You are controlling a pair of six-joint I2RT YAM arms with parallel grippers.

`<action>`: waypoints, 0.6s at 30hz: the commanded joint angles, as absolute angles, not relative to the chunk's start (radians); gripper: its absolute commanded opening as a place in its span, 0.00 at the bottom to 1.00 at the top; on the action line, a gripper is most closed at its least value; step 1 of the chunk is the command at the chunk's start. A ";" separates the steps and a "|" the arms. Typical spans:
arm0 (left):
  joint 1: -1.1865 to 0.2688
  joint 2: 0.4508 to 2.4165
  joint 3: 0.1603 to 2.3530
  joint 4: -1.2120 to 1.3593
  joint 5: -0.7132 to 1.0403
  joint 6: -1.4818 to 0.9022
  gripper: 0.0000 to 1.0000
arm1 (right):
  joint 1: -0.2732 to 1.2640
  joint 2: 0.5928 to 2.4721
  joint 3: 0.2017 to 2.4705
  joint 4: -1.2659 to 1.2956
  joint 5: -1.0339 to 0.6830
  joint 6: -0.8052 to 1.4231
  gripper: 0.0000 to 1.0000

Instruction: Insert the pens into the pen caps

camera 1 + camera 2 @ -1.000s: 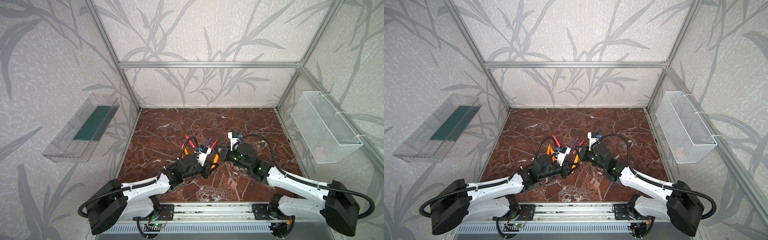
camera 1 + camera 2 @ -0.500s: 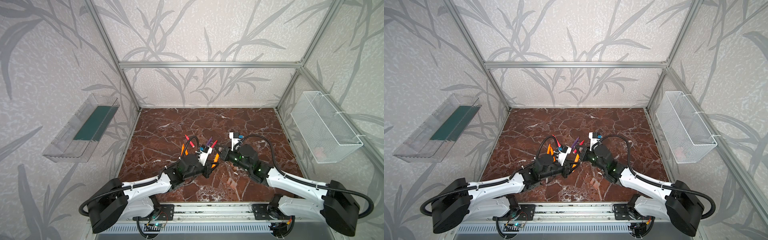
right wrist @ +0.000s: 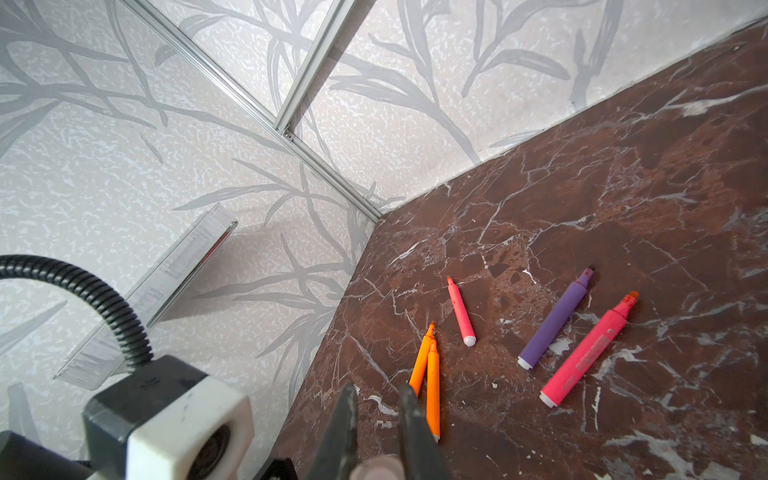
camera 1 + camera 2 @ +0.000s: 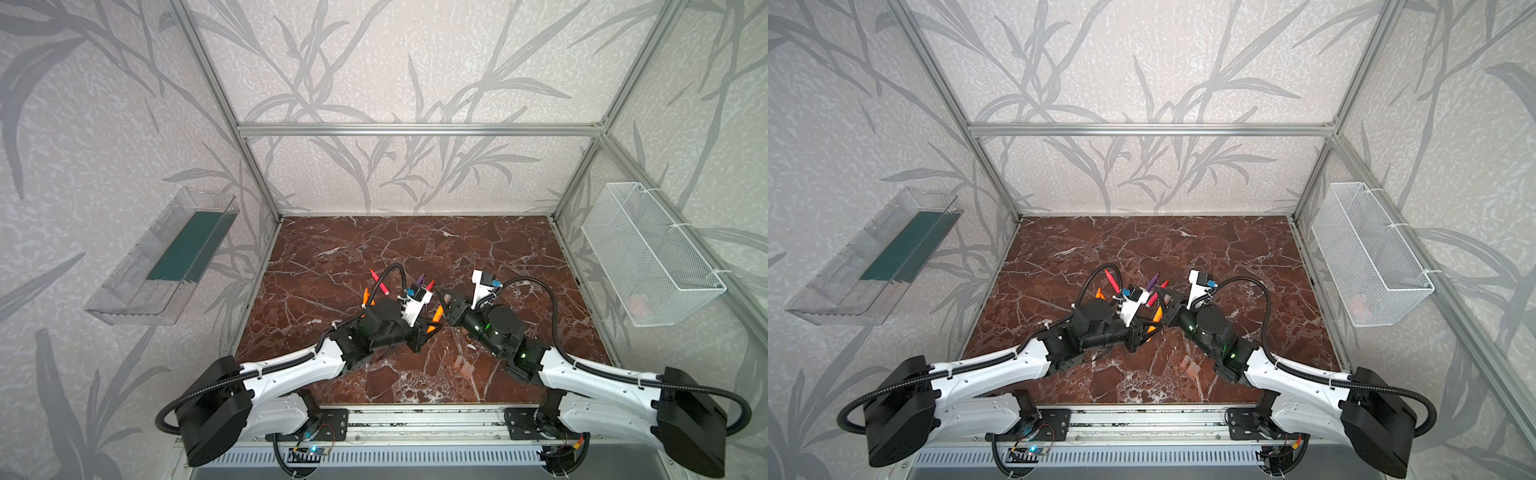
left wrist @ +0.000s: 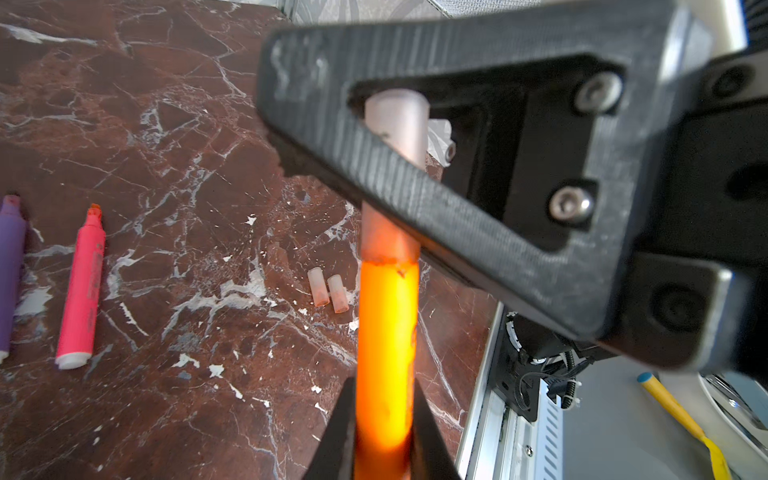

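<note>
Marble table point(image 5: 166, 166), left fingers point(image 5: 345, 432) gripping orange pen point(image 5: 386, 332), right fingers point(image 3: 411, 428) gripping its pale cap point(image 5: 397, 120).

Your red-brown marble worktop point(image 4: 415, 249) carries two orange pens point(image 3: 433, 386), two pink pens point(image 3: 588, 353), a purple pen point(image 3: 555, 328) and two loose pen caps point(image 5: 316, 286).

Reaching well above the table toward the middle from both sides; meeting tip to tip with left gripper point(image 4: 428, 328) and right gripper point(image 4: 444, 309), both clamped tight.
</note>
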State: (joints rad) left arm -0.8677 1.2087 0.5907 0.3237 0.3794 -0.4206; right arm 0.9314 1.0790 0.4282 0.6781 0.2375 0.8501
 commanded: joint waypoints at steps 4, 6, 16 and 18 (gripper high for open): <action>-0.735 1.191 0.710 0.509 0.189 -0.501 0.00 | 1.054 1.081 0.359 0.583 0.123 0.826 0.00; -0.736 1.189 0.714 0.509 0.204 -0.492 0.00 | 1.069 1.084 0.359 0.585 0.130 0.822 0.00; -0.734 1.183 0.733 0.503 0.249 -0.474 0.00 | 1.177 1.158 0.374 0.609 0.211 0.809 0.00; -0.734 1.174 0.731 0.502 0.255 -0.472 0.00 | 1.194 1.181 0.374 0.625 0.220 0.814 0.00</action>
State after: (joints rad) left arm -0.8303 1.2114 0.6052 0.2298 0.5133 -0.4168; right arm 1.0721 1.1366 0.4122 0.7475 0.4397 0.8261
